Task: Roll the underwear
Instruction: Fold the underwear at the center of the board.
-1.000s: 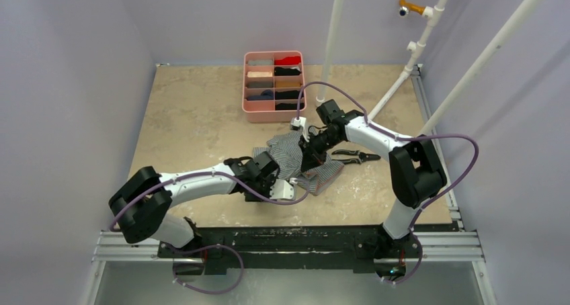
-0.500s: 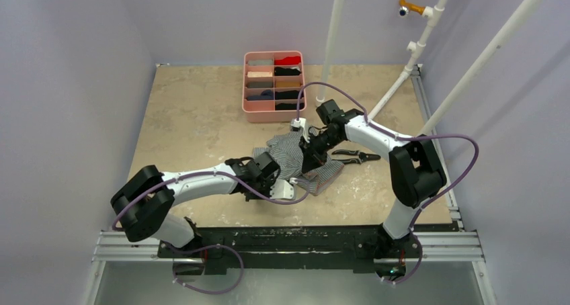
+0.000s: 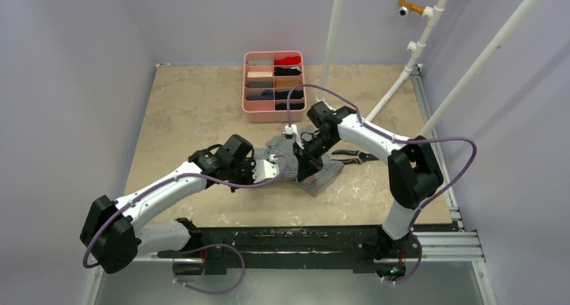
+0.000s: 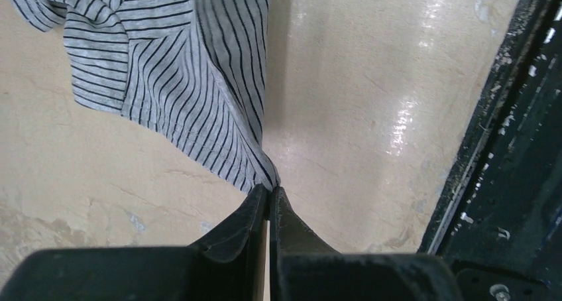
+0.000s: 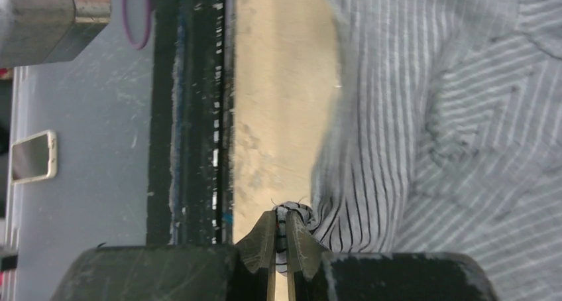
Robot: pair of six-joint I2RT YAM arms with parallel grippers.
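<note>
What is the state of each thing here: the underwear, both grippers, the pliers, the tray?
Striped underwear: unrolled, rumpled, pinched at two edges.
Left gripper: shut on the underwear.
Right gripper: shut on the underwear.
Pliers: lying flat, untouched.
Tray: all compartments but one filled.

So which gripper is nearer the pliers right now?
Right. The right gripper pinches the striped underwear on the side towards the pliers; the left gripper grips it farther away.
</note>
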